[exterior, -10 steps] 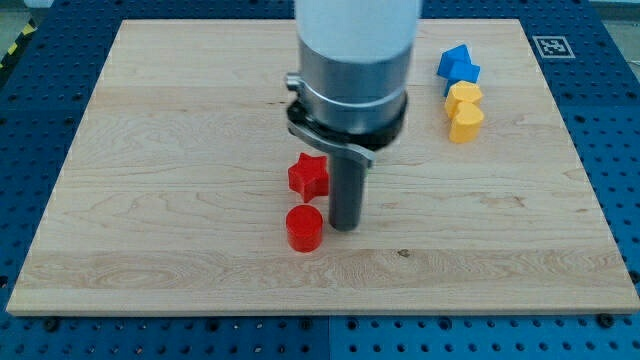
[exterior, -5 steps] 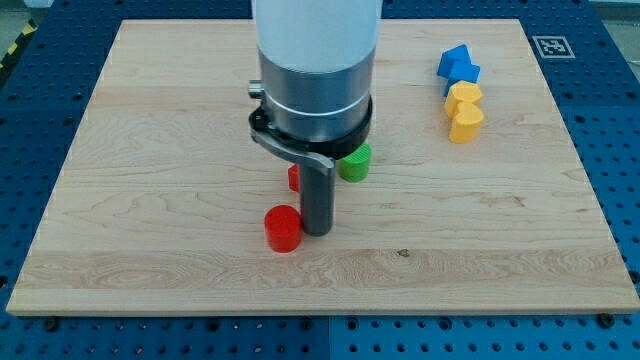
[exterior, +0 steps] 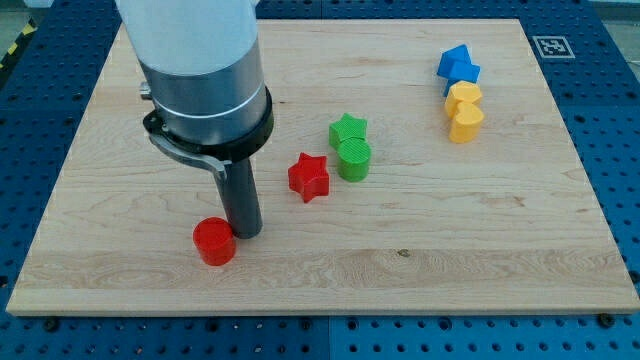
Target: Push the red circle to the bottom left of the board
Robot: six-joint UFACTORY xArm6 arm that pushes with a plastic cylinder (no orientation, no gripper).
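The red circle [exterior: 214, 241] lies on the wooden board [exterior: 100, 150], left of centre and near the view's bottom edge. My tip [exterior: 246, 233] stands right against the circle's right side, touching it. The arm's grey body [exterior: 200, 70] rises above the tip and hides part of the board's upper left.
A red star [exterior: 309, 177] lies right of the tip. A green star [exterior: 347, 129] and a green circle [exterior: 354, 159] sit just beyond it. At the view's upper right are two blue blocks [exterior: 457, 64] and two yellow blocks [exterior: 464, 110], touching.
My tip has moved left and slightly down, pushing the red circle left with it. The arm no longer hides the red star and the green blocks.
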